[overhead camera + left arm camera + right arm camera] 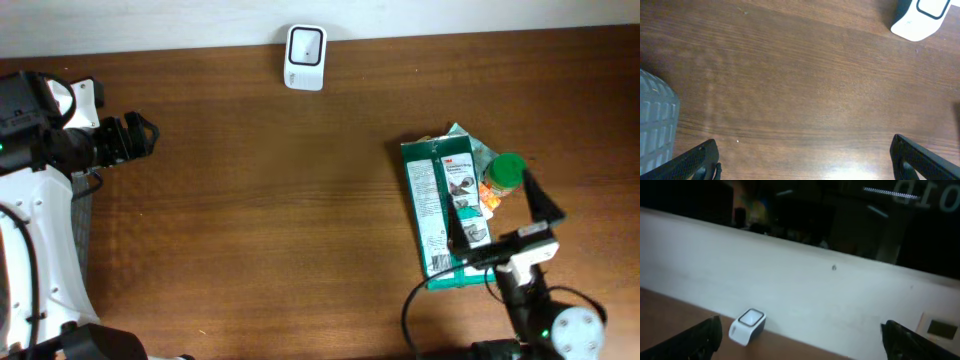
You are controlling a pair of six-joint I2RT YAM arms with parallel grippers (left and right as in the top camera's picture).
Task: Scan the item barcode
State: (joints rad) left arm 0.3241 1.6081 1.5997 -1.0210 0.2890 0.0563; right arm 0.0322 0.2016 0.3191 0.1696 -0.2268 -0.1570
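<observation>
Right of the middle of the tabletop [280,200] lies the green package [438,215], flat on its back with its long side running from the front edge toward the far edge. A small orange bottle [500,180] with a green cap sits against its right side. The barcode scanner [305,58] stands at the middle of the far edge, well apart from both.

The right gripper [498,222] hovers over the package with its claw spread wide and nothing in it. Its wrist view faces the far wall and the scanner rather than the item below. The left gripper [145,137] hangs near the left edge, also wide and empty, over bare wood.

The package looks like a thin retail card pack, so it is probably light, fairly stiff along its length but apt to bend, with a slick printed face. Lying flat, it offers little to pinch from above. A grip across one long edge, or at the near short end, seems the safest hold. I cannot tell where its barcode sits.
</observation>
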